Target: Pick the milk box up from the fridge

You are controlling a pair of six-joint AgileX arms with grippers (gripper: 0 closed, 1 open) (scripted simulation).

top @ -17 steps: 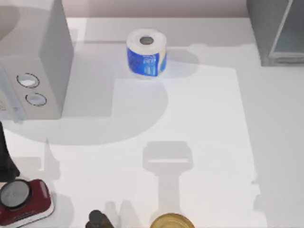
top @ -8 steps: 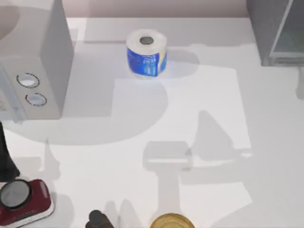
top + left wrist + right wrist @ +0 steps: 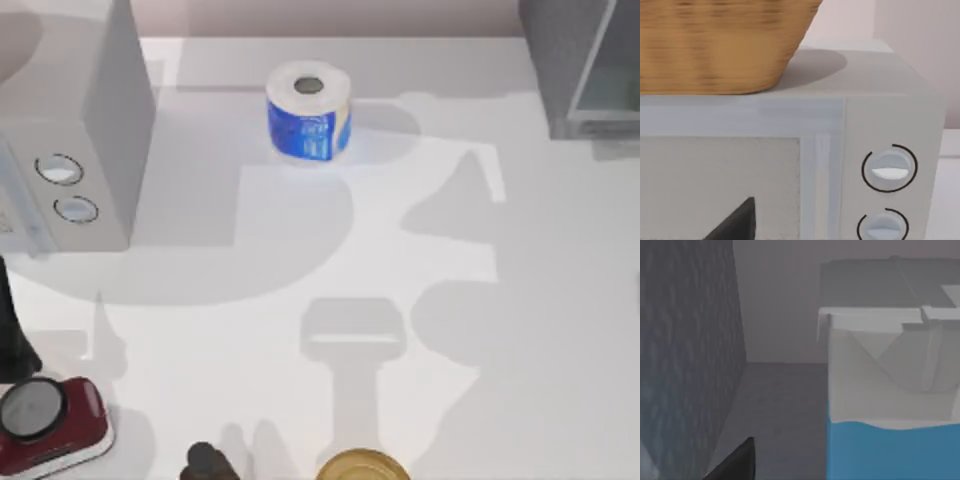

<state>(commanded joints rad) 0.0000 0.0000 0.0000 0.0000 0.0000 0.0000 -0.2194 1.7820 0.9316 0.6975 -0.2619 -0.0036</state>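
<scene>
In the top view the fridge [image 3: 580,65] runs off the upper right corner, the microwave [image 3: 65,120] off the left edge. A red scale [image 3: 50,422], a dark bottle top [image 3: 205,462] and a gold lid [image 3: 362,467] are clipped at the lower edge of the desk [image 3: 400,400]. In the right wrist view the milk box [image 3: 892,390] is cut off at two edges. One dark pincer finger [image 3: 735,462] pokes in there; the other is out of frame. In the left wrist view, the wicker basket [image 3: 720,45] is cropped above.

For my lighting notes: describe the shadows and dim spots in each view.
Top view: broad soft grey shadows cross the white table. Left wrist view: the basket shades the microwave top. Right wrist view: dim fridge interior, milk box muted.
</scene>
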